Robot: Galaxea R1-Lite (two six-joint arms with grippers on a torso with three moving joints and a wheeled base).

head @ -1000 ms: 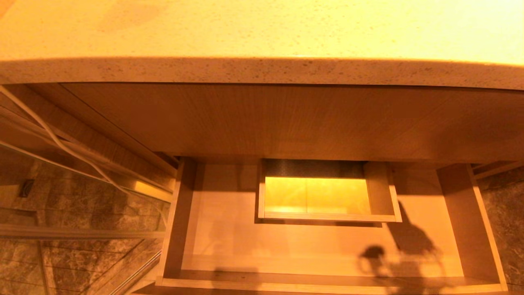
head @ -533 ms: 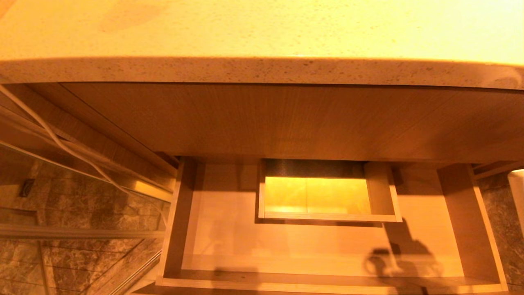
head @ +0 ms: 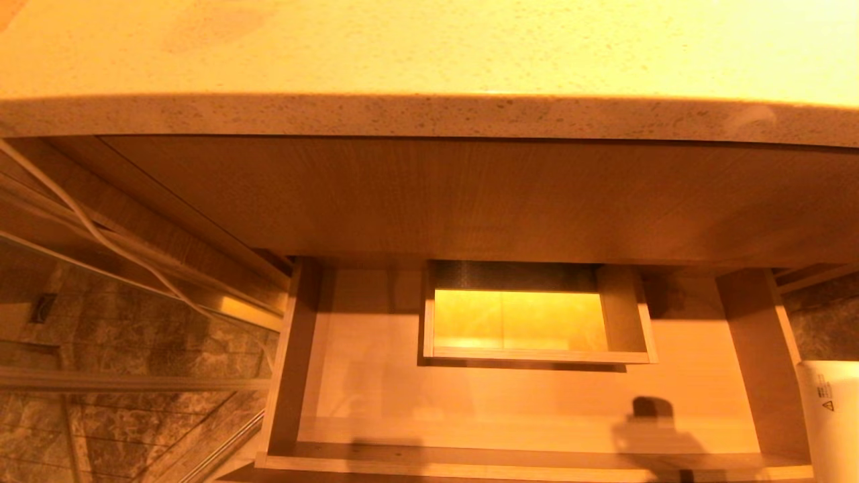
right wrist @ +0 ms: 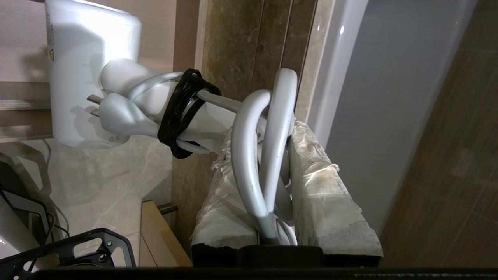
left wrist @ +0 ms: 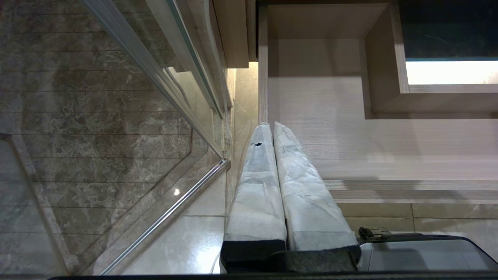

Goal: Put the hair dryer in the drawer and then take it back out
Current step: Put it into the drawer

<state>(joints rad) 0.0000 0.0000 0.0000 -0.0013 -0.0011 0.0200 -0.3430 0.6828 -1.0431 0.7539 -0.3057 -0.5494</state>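
The drawer point(head: 376, 382) is pulled open below a plain wood panel, and nothing lies on its light wood floor. A boxed rectangular cutout point(head: 537, 315) sits at its back middle. The white hair dryer point(head: 829, 419) pokes in over the drawer's right wall. In the right wrist view my right gripper point(right wrist: 268, 132) is shut on the hair dryer point(right wrist: 89, 70) by its handle and the looped grey cord point(right wrist: 253, 155), which a black band point(right wrist: 183, 112) binds. My left gripper point(left wrist: 271, 126) is shut with nothing in it, hanging by the left front corner of the drawer point(left wrist: 330, 140).
A speckled stone countertop point(head: 429, 54) overhangs the wood panel point(head: 470, 194). A glass partition with a metal rail point(left wrist: 167, 206) and a white cable point(head: 87, 228) stand to the left over marble floor. A pale smooth surface point(right wrist: 389, 77) rises beside the right gripper.
The hair dryer has come into the head view at the right edge and moved toward the drawer's near right corner. Its shadow on the drawer floor has shrunk and slid toward the front.
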